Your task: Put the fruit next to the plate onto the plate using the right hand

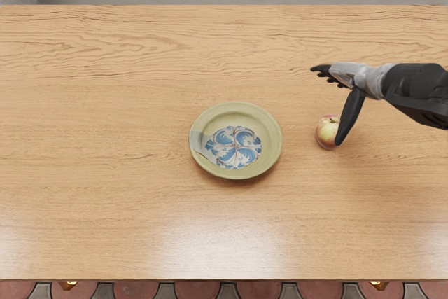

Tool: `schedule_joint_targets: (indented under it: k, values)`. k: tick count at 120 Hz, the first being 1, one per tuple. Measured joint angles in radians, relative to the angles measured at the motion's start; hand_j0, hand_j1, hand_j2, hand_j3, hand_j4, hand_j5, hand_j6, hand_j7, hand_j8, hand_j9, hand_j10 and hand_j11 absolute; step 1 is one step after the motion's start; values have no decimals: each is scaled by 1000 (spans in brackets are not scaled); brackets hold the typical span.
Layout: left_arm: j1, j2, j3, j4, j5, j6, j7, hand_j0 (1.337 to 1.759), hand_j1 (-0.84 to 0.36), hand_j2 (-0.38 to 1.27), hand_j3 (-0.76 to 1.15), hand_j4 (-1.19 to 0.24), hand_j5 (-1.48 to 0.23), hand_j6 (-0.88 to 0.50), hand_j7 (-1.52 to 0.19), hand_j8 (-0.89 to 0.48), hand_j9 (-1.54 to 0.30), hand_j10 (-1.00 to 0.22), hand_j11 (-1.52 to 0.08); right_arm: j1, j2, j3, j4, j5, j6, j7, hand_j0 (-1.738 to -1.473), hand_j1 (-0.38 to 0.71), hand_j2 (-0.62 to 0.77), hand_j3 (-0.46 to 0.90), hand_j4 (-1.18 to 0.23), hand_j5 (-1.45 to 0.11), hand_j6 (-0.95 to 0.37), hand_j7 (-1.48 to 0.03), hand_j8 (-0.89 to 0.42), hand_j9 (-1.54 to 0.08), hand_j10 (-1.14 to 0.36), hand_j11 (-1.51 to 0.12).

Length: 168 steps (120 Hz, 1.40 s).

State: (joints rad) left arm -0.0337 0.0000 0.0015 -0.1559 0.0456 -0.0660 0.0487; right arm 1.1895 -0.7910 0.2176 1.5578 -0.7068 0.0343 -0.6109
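A small yellow-red apple [325, 131] lies on the table just right of the plate [269, 128], a pale green dish with a blue swirl pattern in its middle. My right hand [341, 96] comes in from the right edge and hovers above and right of the apple. Its fingers are spread; the thumb [348, 117] points down and its tip reaches the apple's right side. The other fingers [323, 71] stretch to the left, away from the fruit. Nothing is held. The left arm does not show.
The wooden table [126, 103] fills the view, with a grey wall along its far edge and a tiled floor below the near edge.
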Motion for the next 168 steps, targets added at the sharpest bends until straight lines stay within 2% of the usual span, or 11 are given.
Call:
schedule_joint_targets:
  k: [23,46,60,78,98,131,168]
  values:
    - [0,0,-2,0,0,0,0,1658,337,2,0,-10,-13,-10,-13,-10,-13,-10,-13,16,5,-23,-11,2,-6,0,-1658,-349,1,0,-4,-1,-6,0,-4,0,-3,0]
    - [0,0,-2,1,0,0,0,1658,337,2,0,-10,-13,-10,-13,-10,-13,-10,-13,10,3,53,-50,-6,122,0,-1658,-327,-3,0,-22,-25,-24,-24,-23,-25,-22,-24]
    - [1,0,-1,1,0,0,0,1658,337,2,0,-10,-13,-10,-13,-10,-13,-10,-13,-16,57,56,-53,-103,41,0,-1658,-287,-9,0,-56,-69,-58,-68,-57,-69,-55,-68]
    - [0,0,0,1,0,0,0,1658,337,2,0,-10,-13,-10,-13,-10,-13,-10,-13,-34,107,-12,-44,-205,-61,0,-1658,-256,-14,0,-82,-103,-84,-102,-83,-103,-82,-103]
    - [0,0,0,1,0,0,0,1658,337,2,0,-10,-13,-10,-13,-10,-13,-10,-13,-74,89,-62,-4,-234,-98,0,-1658,-220,-20,0,-113,-142,-114,-141,-113,-141,-112,-141]
    - [0,0,0,1,0,0,0,1658,337,2,0,-10,-13,-10,-13,-10,-13,-10,-13,-84,27,-99,93,-250,-193,0,-1658,-112,-37,0,-203,-259,-205,-259,-204,-259,-202,-259]
    - [1,0,0,1,0,0,0,1658,337,2,0,-10,-13,-10,-13,-10,-13,-10,-13,-86,33,-190,114,-341,-389,0,-1658,-46,-48,0,-258,-331,-260,-330,-259,-331,-258,-331]
